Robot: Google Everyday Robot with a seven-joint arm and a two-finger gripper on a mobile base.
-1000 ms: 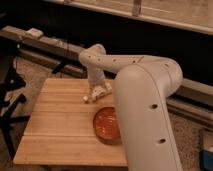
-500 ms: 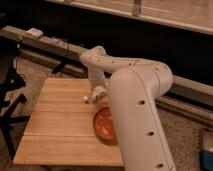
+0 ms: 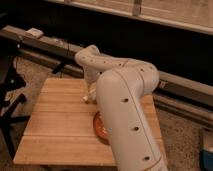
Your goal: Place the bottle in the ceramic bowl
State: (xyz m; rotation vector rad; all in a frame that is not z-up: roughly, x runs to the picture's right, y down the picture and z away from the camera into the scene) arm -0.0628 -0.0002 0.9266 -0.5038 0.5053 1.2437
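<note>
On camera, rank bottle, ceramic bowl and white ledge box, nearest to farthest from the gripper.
1. bottle, at the gripper, on the table's rear half.
2. ceramic bowl, nearer the front edge.
3. white box, far back-left on the ledge.

The gripper (image 3: 90, 92) hangs low at the table's (image 3: 55, 125) far middle, bottle (image 3: 86, 99) just beside; bowl (image 3: 99, 128) nearer, half hidden behind the arm (image 3: 122, 115).

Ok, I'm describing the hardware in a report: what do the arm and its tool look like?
The arm is off-white: thick, rounded tubular segments with smooth elbow joints. Small dark round spots run down the big near segment. No cables or lettering show. The tool, at the arm's far end over the wooden table, looks equally pale; its shape cannot be told.
</note>
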